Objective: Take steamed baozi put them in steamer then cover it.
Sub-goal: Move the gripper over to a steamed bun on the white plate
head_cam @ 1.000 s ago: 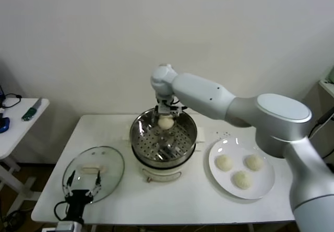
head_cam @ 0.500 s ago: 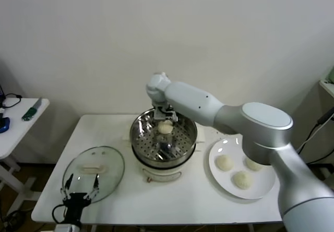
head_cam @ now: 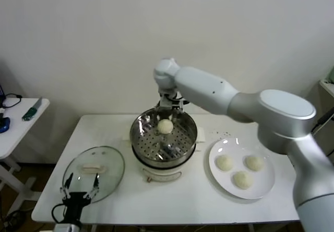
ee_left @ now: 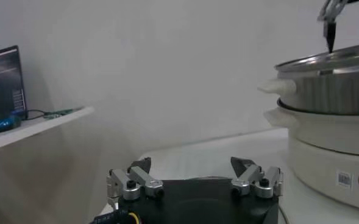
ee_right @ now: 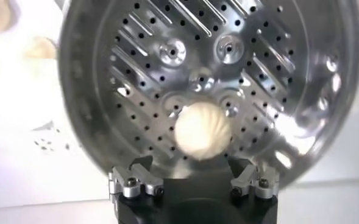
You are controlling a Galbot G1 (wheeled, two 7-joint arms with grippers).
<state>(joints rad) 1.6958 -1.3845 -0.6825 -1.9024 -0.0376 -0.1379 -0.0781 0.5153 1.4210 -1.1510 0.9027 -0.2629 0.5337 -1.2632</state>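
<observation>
Right hand (head_cam: 168, 107) wide open, empty, above round cream-white dough bun (head_cam: 165, 126) lying in shiny steel steamer (head_cam: 141, 141) mid-bench. Soft, light (probably dents easily): cradle by the sides. Left hand (head_cam: 79, 191) open, near-left corner.

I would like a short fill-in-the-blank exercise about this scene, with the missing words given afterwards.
1. One baozi lies inside the ____.
2. The white plate holds ____ baozi.
3. The right hand, above the steamer, is ____.
4. The glass lid lies on the table, in front of the ____ hand.

Missing words: steamer; three; open; left
</observation>
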